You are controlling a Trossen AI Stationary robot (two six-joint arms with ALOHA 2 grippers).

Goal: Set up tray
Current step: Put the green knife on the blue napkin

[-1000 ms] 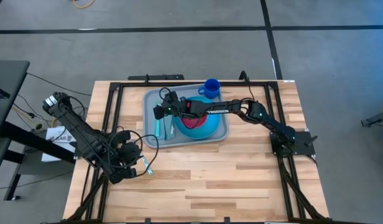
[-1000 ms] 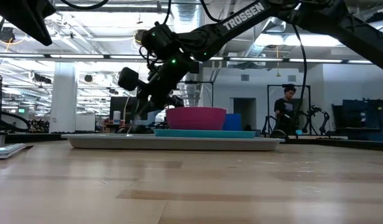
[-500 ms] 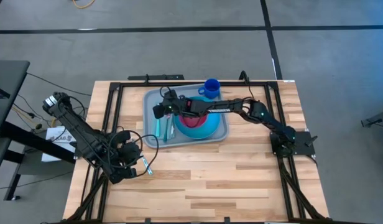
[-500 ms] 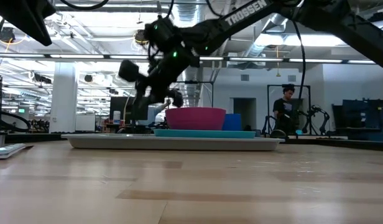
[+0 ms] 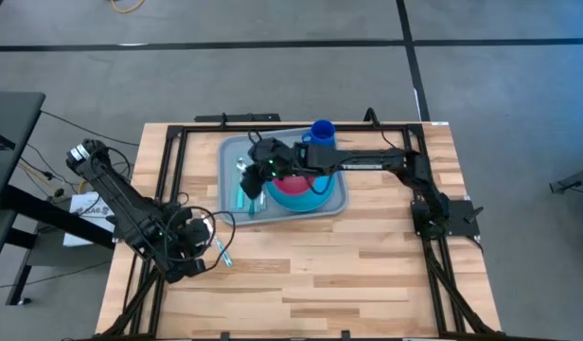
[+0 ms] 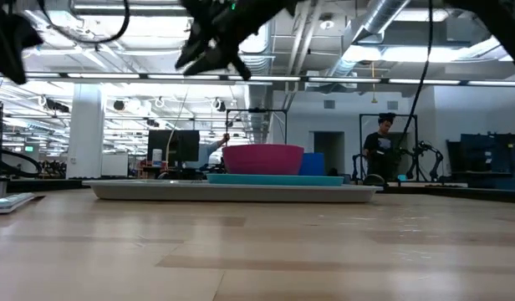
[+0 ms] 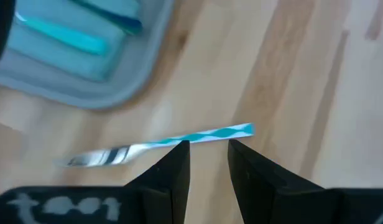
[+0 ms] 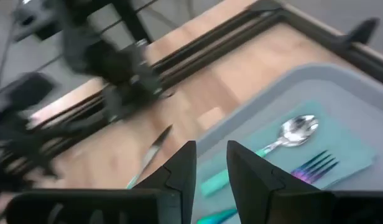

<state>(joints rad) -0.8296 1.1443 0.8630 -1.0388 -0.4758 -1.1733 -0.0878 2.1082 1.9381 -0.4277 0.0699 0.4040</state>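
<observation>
- High view: I've got the tray (image 5: 336, 202) sitting toward the far middle of the table (image 5: 367, 275), and it's mostly loaded. There's a round blue plate (image 5: 322, 194) with a pink bowl (image 5: 293, 184) on it, a blue cup (image 5: 322, 132) at the tray's far edge, and a teal mat (image 5: 242, 194) on the left side. The right gripper (image 5: 256, 177) is up over that mat. My left gripper (image 5: 202, 244) is parked near the table's front left, just beside a knife (image 5: 221, 252) that lies on the wood, close to the tray's near-left corner.
- Low view: tray flat on the table, pink bowl (image 6: 263, 158) on the blue plate (image 6: 274, 178), and the right arm's gripper (image 6: 209, 46) is lifted well clear above it all. A person (image 6: 379, 150) is standing way back in the room.
- Left wrist view: fingers (image 7: 170, 171) are parted with a gap and nothing between them; the knife (image 7: 160, 145) lies on the wood just past the tips. Tray corner (image 7: 117, 93) is nearby.
- Right wrist view: fingers (image 8: 179, 168) apart, holding nothing. Below I see a spoon (image 8: 290, 134) and fork (image 8: 311, 165) already on the teal mat (image 8: 341, 155).
- So my read: plate, bowl, cup, spoon and fork are done. The knife looks like the last piece, and it's the left arm's job to grab it.
</observation>
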